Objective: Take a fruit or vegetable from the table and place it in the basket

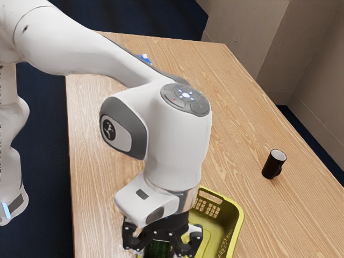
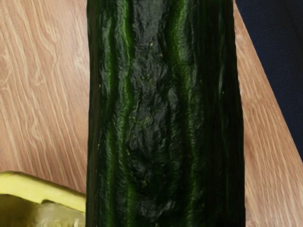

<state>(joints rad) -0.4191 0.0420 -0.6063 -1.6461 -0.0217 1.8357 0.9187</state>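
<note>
At the exterior view's lower edge, my gripper (image 1: 162,241) is shut on a dark green cucumber (image 1: 157,249), whose lower part is cut off there. The same cucumber (image 2: 163,113) stands large and close beneath my hand in the wrist view, with ridged skin. A yellow-green basket (image 1: 236,226) is beside and partly behind the gripper, its inside partly hidden by the hand. Its rim (image 2: 45,190) also appears in the wrist view, to one side of the cucumber.
A black mug (image 1: 272,164) with a white inside stands on the wooden table (image 1: 236,129), off toward the exterior view's right. A small blue and white object (image 1: 144,58) lies far back, partly behind the arm. The table's edge borders a dark blue floor (image 2: 279,56).
</note>
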